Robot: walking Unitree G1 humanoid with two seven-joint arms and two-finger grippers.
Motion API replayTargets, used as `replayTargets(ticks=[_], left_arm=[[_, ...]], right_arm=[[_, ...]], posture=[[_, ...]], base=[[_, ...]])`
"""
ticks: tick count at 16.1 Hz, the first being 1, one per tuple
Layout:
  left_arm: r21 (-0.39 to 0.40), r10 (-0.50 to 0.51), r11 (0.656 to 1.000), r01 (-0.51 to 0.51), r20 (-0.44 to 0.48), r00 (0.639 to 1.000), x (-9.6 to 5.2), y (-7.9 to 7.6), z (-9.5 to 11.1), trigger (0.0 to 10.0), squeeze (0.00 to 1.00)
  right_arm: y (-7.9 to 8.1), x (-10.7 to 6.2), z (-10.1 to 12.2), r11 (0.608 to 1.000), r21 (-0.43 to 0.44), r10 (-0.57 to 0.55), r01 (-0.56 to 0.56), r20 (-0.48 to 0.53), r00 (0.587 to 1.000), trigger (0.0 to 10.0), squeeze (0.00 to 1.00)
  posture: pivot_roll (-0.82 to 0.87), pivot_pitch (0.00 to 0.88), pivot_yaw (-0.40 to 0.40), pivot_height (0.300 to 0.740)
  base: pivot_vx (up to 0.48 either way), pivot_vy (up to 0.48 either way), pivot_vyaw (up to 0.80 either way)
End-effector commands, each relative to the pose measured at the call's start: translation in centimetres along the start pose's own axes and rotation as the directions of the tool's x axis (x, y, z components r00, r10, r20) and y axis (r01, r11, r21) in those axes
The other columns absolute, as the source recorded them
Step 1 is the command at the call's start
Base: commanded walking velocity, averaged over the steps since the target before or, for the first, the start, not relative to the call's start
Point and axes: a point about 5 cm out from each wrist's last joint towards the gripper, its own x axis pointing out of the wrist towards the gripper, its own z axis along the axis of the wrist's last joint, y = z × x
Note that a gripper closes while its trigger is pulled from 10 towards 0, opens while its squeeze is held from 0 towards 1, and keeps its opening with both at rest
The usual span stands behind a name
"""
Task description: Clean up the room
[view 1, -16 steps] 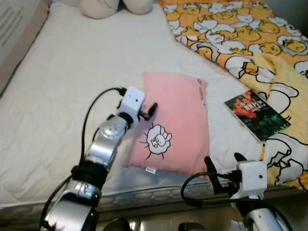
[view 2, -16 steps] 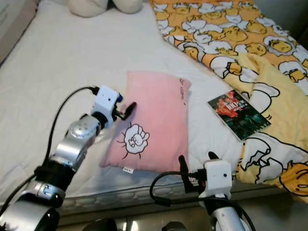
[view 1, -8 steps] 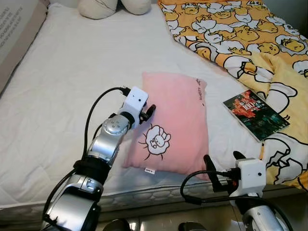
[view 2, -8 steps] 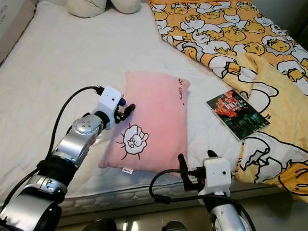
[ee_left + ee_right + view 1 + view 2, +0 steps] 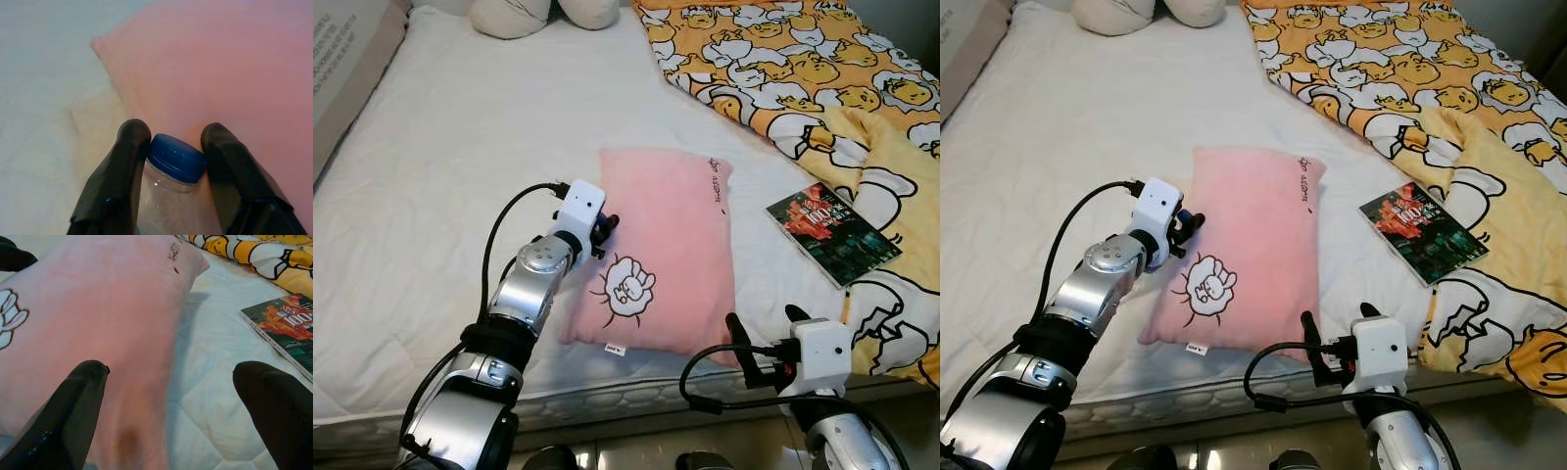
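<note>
left wrist view shows the left gripper (image 5: 173,147) with fingers closed on a blue-capped bottle (image 5: 172,186) beside the pillow (image 5: 671,245) on the bed (image 5: 460,147), right gripper (image 5: 171,391) wide open and empty, so lifting the bottle away seems next.

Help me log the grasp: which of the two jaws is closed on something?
The left gripper, beside the pink pillow, has its jaws clamped on a clear bottle with a blue cap. The right gripper is open and holds nothing.
</note>
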Motion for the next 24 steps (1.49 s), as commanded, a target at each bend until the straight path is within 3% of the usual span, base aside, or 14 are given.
replayTargets(ticks=[1,4,8,11,12,15,16,17,20,24], left_arm=[[-0.022,0.010,1.000,-0.011,-0.017,1.000,-0.4,0.5,-0.8,0.0,0.00],[-0.057,0.021,0.998,-0.014,0.118,0.993,-1.1,1.5,2.1,0.0,0.00],[-0.105,0.061,0.994,-0.041,0.194,0.979,-2.8,3.2,4.4,0.0,0.00],[-0.121,0.083,0.991,-0.061,0.184,0.979,-4.5,4.1,4.1,0.0,0.00],[-0.120,0.096,0.990,-0.078,0.151,0.984,-5.7,4.5,3.1,0.0,0.00],[-0.064,0.092,0.994,-0.085,0.115,0.989,-6.6,4.4,1.9,0.0,0.00],[0.001,0.097,0.995,-0.098,0.137,0.986,-6.7,4.4,2.2,10.0,0.00],[0.017,0.092,0.995,-0.096,0.169,0.981,-6.7,4.4,2.7,10.0,1.00],[0.042,0.051,0.997,-0.063,0.230,0.972,-6.4,5.8,3.5,10.0,1.00],[0.121,0.008,0.992,-0.026,0.148,0.989,-4.5,6.5,2.1,10.0,1.00]], right_arm=[[-0.3,-0.1,-0.2,1.000,0.002,0.000,0.000,-0.006,1.000,10.0,0.00],[0.3,0.0,0.0,0.998,0.022,0.052,-0.052,0.004,0.999,10.0,0.00],[0.7,0.5,-0.2,0.997,0.019,0.078,-0.078,0.005,0.997,10.0,0.00],[0.9,0.8,-0.4,0.995,0.021,0.095,-0.095,0.005,0.996,10.0,0.00],[1.1,1.2,-0.5,0.994,0.026,0.108,-0.108,0.007,0.994,10.0,0.00],[1.5,1.7,-0.5,0.992,0.031,0.122,-0.122,0.012,0.992,10.0,0.00],[1.6,1.9,-0.5,0.991,0.031,0.128,-0.128,0.016,0.992,10.0,0.00],[1.7,2.0,-0.5,0.991,0.031,0.131,-0.131,0.018,0.991,10.0,0.00],[1.4,1.7,-0.5,0.991,0.026,0.128,-0.129,0.019,0.992,10.0,0.00],[1.4,1.5,-0.4,0.993,0.027,0.115,-0.116,0.022,0.993,10.0,0.00]], posture=[[-0.23,0.103,0.013,0.740],[-0.22,0.094,0.014,0.740],[-0.18,0.073,0.015,0.740],[-0.15,0.060,0.021,0.740],[-0.12,0.049,0.024,0.740],[-0.11,0.043,0.024,0.740],[-0.11,0.040,0.022,0.740],[-0.11,0.039,0.023,0.740],[-0.13,0.039,0.026,0.740],[-0.16,0.054,0.029,0.740]], base=[[0.000,0.000,0.00],[0.000,0.000,0.00],[0.000,0.000,0.00],[0.000,0.000,0.00],[0.000,0.000,0.00],[0.000,0.000,0.00],[0.000,0.000,0.00],[0.000,0.000,0.00],[0.000,0.000,0.00],[0.000,0.000,0.00]])
